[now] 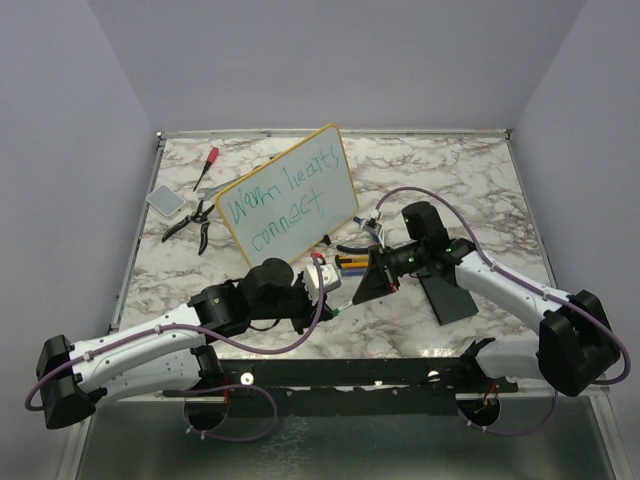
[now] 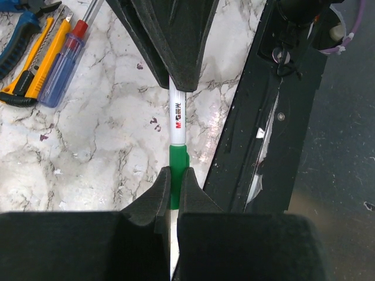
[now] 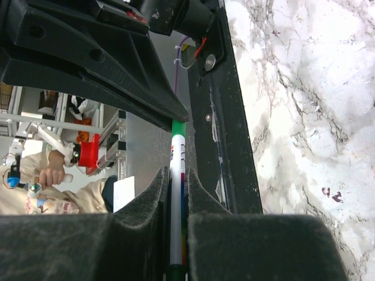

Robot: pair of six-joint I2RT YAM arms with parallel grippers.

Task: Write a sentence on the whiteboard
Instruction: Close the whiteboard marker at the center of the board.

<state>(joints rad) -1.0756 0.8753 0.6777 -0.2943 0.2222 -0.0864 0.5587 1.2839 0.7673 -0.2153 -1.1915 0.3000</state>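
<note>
Pinching one marker (image 2: 177, 120) — left claw (image 2: 176, 175), right claw (image 3: 176, 175) both | one whiteboard (image 1: 340, 205) | one sentence (image 1: 285, 222), two lines.

Left arm (image 1: 150, 352): white shell links, bulky black joint housings, black block at shoulder end. Left purple cable (image 1: 290, 345) runs along link, hangs in loose loops. Right arm (image 1: 505, 285): same white links, black joints; right purple cable (image 1: 425, 190) arcs above wrist. Left gripper (image 2: 174, 175): matte black, left fingers (image 2: 149, 202) wedge-shaped, grainy foam-like surface. Right gripper (image 3: 176, 175): same black, right fingers (image 3: 146, 199) tapered, finely rough.
</note>
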